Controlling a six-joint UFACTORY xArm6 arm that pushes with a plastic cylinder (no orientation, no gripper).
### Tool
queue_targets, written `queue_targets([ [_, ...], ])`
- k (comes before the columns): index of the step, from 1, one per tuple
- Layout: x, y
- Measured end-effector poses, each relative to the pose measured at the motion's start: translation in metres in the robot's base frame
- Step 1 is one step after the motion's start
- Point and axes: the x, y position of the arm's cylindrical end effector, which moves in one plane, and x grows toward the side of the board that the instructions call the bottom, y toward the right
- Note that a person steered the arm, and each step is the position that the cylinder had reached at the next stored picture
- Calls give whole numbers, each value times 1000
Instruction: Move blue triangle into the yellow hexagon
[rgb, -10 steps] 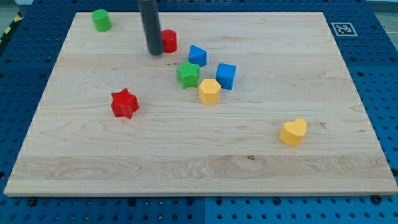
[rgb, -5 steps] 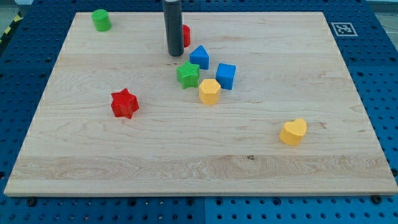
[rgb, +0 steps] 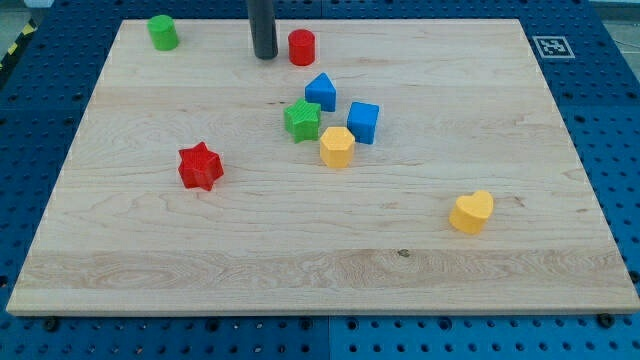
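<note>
The blue triangle (rgb: 320, 91) sits on the wooden board (rgb: 150, 230) above the centre. The yellow hexagon (rgb: 337, 146) lies just below and to the right of it, apart from it. Between them stand a green star (rgb: 302, 120) on the left and a blue cube (rgb: 363, 122) on the right. My tip (rgb: 264, 56) is near the view's top, up and to the left of the blue triangle, just left of a red cylinder (rgb: 301, 47). It touches no block.
A green cylinder (rgb: 162, 32) stands at the top left. A red star (rgb: 200, 166) lies at the left of centre. A yellow heart (rgb: 472, 212) lies at the lower right. A marker tag (rgb: 551, 46) sits beyond the board's top right corner.
My tip moved right past the red cylinder, nudging it up and right, then drew back up and to the left. The blue triangle has turned and shifted slightly right; the yellow hexagon has not moved.
</note>
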Motion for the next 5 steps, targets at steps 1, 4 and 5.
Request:
queue_targets([
  [1,-5,29],
  [4,41,50],
  [5,42,83],
])
